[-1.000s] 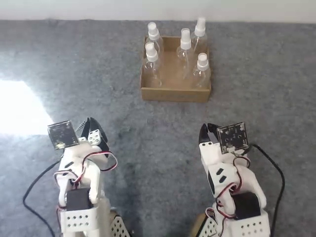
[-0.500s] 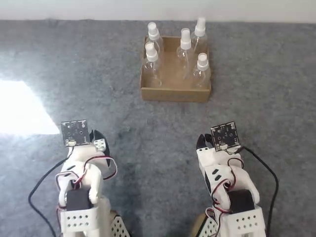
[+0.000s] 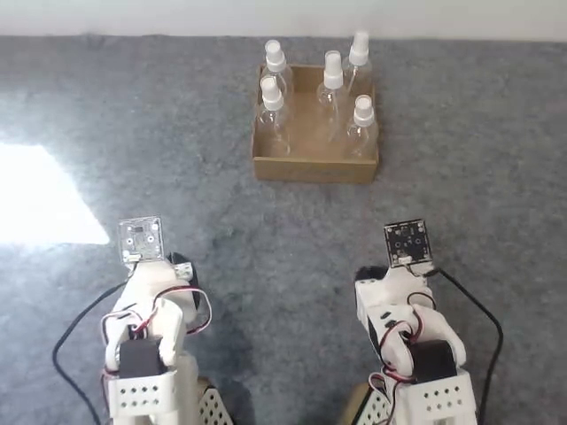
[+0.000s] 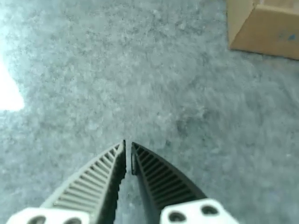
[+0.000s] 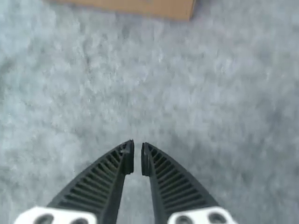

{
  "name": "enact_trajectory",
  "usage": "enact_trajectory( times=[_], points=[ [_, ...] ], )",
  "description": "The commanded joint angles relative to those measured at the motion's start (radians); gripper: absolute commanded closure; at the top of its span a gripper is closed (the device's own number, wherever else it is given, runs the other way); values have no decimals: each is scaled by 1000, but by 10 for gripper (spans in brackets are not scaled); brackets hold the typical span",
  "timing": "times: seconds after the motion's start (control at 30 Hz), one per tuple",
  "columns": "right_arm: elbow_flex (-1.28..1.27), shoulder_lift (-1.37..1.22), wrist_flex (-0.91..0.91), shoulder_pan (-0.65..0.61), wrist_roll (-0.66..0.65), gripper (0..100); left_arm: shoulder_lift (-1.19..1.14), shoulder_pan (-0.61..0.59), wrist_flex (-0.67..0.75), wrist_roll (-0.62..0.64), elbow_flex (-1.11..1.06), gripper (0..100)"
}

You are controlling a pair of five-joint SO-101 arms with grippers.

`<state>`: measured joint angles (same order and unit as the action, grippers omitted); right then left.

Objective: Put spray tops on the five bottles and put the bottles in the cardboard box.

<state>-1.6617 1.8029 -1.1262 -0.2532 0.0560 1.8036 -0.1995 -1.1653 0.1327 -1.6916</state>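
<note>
The left arm (image 3: pixel 146 292) sits folded low, well short of the cardboard box (image 3: pixel 314 168) and off toward its left side. The left gripper (image 4: pixel 128 144) is clenched on nothing, tips aimed at the bare table (image 3: pixel 89 106). The five bottles (image 3: pixel 333 88) stand upright inside the box, long axes vertical, each wearing a spray top (image 3: pixel 274 51), so the task looks finished. The right arm (image 3: pixel 407 301) is folded alike, nearer the box, below its right corner. The right gripper (image 5: pixel 137 145) is likewise closed and empty.
</note>
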Motion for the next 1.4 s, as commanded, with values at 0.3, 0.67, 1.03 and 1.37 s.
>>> enact_trajectory(
  times=[0.3, 0.67, 1.03, 1.37],
  points=[
    [-21, 13, -182, 1, 11, 992, 17, -3, -98, -9, 7, 988],
    [-21, 13, -182, 1, 11, 992, 17, -3, -100, -3, 7, 988],
    [-21, 13, -182, 1, 11, 992, 17, -3, -100, -6, 7, 988],
    [-21, 13, -182, 1, 11, 992, 17, -3, -100, -6, 7, 988]
  ],
)
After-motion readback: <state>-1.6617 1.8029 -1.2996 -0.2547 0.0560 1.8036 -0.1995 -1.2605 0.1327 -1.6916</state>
